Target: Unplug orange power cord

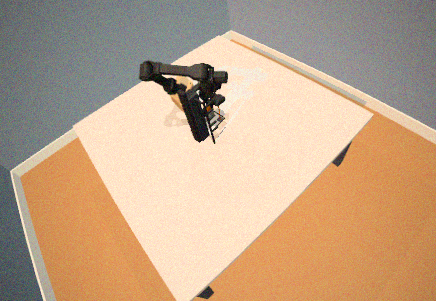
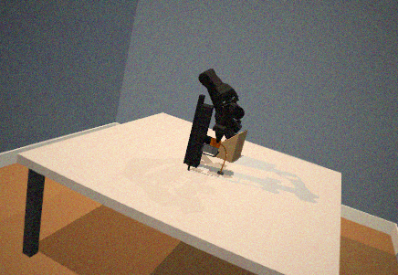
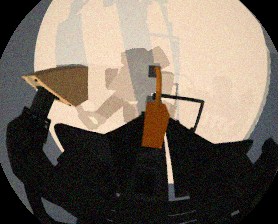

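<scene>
Top: my gripper (image 1: 216, 104) sits upper-centre, beside the power strip (image 1: 194, 115).

Exterior: orange plug (image 2: 214, 143) at frame centre, touching the strip; cord (image 2: 224, 158) droops to the table (image 2: 274, 213).

Wrist: claw pinching the plug, centre frame. I judge the pull-out and release both remain.

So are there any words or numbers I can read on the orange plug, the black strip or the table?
None: no words, numbers or signs show in any view.
Orange plug, held in the hand: plain.
Black power strip: plain and dark.
Table: no print.
</scene>
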Motion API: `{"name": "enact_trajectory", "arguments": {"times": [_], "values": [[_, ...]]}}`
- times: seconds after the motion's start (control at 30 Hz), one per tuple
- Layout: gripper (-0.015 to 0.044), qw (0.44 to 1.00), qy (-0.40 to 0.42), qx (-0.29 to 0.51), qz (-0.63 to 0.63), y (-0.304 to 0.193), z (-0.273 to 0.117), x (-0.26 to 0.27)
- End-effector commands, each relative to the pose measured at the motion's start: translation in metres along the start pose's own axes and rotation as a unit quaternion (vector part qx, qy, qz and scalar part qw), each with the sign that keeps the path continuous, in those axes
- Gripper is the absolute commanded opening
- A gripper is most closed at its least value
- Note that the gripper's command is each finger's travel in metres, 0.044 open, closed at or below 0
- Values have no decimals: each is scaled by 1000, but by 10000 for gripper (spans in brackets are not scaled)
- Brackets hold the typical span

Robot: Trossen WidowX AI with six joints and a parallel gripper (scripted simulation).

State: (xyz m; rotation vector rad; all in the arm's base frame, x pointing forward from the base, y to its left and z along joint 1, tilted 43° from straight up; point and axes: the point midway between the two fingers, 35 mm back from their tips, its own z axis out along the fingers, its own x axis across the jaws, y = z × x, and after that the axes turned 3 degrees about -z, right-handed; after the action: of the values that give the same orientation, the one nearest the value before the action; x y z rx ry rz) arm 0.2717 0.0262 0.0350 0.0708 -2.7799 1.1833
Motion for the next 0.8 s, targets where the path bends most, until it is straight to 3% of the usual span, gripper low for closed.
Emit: {"name": "enact_trajectory", "arguments": {"times": [0.0,0.2,0.63,0.77], "values": [[0,999,-8,-37,-9,35,-12,-2],[0,999,-8,-37,-9,45,-14,-1],[341,999,-8,-34,-10,39,-9,2],[440,999,-8,-36,-10,61,-16,0]]}}
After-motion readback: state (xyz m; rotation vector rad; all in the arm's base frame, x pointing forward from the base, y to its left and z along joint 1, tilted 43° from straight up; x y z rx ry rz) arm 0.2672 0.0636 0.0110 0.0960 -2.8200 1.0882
